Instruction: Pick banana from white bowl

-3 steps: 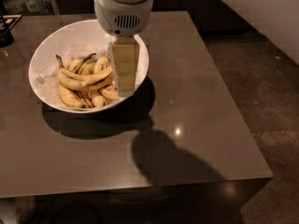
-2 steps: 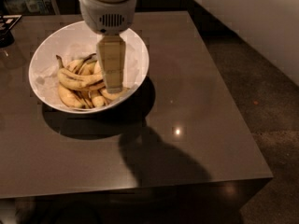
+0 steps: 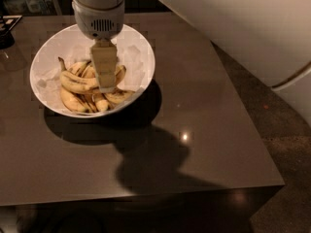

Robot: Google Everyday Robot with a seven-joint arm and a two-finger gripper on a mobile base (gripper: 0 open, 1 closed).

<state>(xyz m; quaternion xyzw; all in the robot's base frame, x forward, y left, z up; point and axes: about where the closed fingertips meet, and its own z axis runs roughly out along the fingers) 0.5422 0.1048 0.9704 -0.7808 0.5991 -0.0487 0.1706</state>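
One end effector (image 3: 106,86) | low inside white bowl (image 3: 140,48), beside banana (image 3: 77,83) | grip state: cannot tell

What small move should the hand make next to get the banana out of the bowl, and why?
Probably lower the hand straight down a little. It hangs over the middle of the bowl, its tip at the right end of the long curved banana, and the banana lies in the bowl, not yet lifted.
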